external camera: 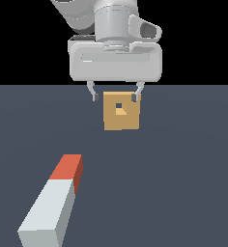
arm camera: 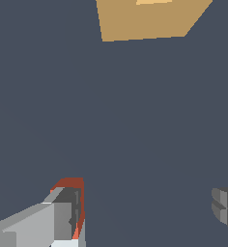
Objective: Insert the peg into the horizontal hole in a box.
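The peg (external camera: 49, 205) lies flat on the dark floor in the near part of the exterior view, left of centre, its red-orange end (external camera: 67, 167) pointing away toward the box. The tan box (external camera: 121, 116) stands farther back, with the small dark hole (external camera: 119, 106) in its facing side. My gripper (external camera: 115, 95) hangs high, overlapping the box's top edge, and is open with nothing between its fingers. In the wrist view the box (arm camera: 145, 21) is at the frame's edge. The peg's red end (arm camera: 70, 183) peeks out behind one finger (arm camera: 43, 224). The gripper (arm camera: 144, 207) is empty.
Only the uniform dark grey floor (external camera: 183, 183) surrounds the peg and the box. Black background fills the space above the floor's far edge.
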Available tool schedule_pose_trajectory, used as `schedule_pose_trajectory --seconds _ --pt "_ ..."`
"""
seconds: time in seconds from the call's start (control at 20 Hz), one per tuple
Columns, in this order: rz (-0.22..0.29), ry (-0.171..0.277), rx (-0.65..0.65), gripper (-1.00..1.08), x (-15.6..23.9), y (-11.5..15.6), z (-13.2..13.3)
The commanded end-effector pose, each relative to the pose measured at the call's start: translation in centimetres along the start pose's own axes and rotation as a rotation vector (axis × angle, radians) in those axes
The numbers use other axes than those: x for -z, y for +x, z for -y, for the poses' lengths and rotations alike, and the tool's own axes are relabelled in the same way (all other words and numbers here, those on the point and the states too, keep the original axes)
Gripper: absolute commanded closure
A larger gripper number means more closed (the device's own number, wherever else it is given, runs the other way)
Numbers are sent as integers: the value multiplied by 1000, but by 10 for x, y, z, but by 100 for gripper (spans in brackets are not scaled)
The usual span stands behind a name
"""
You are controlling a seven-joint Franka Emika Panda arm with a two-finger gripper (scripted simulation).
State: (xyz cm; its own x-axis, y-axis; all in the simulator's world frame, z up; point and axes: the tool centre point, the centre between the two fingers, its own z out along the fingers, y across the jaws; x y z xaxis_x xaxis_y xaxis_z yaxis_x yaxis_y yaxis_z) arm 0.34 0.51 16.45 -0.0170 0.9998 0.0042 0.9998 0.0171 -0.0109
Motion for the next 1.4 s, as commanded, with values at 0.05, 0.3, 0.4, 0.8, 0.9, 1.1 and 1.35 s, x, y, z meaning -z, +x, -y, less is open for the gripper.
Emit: schedule_pose_trajectory --seconds 0.05,0.3,0.4,0.8,0.9,1.1,1.35 --pt "0 0 0 -92 0 0 0" --pt "0 0 1 -92 -5 -9 5" --pt "0 -1 3 -92 -9 -17 10" --pt "2 -4 13 -92 -36 -70 40" --pt "3 -5 16 -92 -46 -88 50" --pt "4 -7 22 -92 -63 -122 68" --pt "5 -9 28 -92 -81 -156 85"
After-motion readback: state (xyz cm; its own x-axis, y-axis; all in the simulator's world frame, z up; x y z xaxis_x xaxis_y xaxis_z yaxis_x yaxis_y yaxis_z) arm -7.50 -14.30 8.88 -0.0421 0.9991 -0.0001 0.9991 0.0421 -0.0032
